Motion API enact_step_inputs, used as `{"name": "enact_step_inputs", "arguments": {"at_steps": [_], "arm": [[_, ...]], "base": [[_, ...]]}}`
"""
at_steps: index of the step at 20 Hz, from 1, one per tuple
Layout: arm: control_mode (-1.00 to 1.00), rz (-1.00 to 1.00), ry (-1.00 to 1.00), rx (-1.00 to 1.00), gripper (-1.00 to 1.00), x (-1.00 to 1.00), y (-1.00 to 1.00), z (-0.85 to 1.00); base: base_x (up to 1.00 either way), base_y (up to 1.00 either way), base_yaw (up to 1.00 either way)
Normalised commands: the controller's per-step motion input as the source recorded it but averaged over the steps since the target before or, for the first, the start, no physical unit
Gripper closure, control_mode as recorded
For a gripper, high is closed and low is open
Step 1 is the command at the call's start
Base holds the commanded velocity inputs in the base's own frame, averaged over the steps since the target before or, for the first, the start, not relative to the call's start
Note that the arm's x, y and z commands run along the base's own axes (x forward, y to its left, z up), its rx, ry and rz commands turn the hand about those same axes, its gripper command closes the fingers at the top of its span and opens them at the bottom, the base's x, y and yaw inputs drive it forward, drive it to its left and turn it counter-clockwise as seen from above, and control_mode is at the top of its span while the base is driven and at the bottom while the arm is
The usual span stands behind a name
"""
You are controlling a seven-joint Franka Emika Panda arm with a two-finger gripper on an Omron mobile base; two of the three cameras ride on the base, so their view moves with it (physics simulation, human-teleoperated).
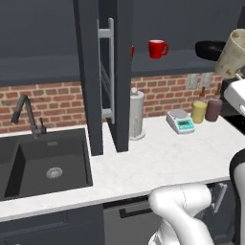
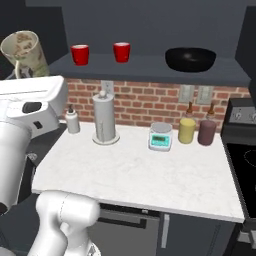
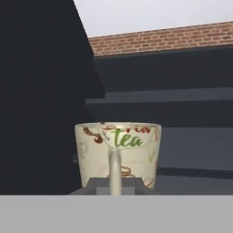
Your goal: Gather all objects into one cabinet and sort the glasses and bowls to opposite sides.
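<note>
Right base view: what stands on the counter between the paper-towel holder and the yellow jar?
A small scale with a teal front panel stands between the paper-towel holder and the yellow jar, in the right base view.

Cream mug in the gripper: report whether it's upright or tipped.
Tipped. The cream mug leans in both base views, mouth angled up and sideways, held aloft at its handle by the shut gripper.

2 mugs (image 2: 80, 54) left of bowl (image 2: 190, 59) on cabinet shelf (image 2: 150, 67)
</note>
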Motion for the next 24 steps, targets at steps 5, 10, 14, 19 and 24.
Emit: {"name": "enact_step_inputs", "arguments": {"at_steps": [5, 10, 14, 19, 24], "arm": [[1.00, 0.00, 0.00, 0.00, 1.00, 0.00, 0.00, 0.00], [1.00, 0.00, 0.00, 0.00, 1.00, 0.00, 0.00, 0.00], [1.00, 0.00, 0.00, 0.00, 1.00, 0.00, 0.00, 0.00], [1.00, 0.00, 0.00, 0.00, 1.00, 0.00, 0.00, 0.00], [-1.00, 0.00, 0.16, 0.02, 1.00, 0.17, -0.08, -0.03]], "base": [[0.88, -0.02, -0.02], [0.79, -0.27, 0.00], [0.58, -0.21, 0.00], [0.39, -0.11, 0.00], [0.27, -0.07, 0.00]]}}
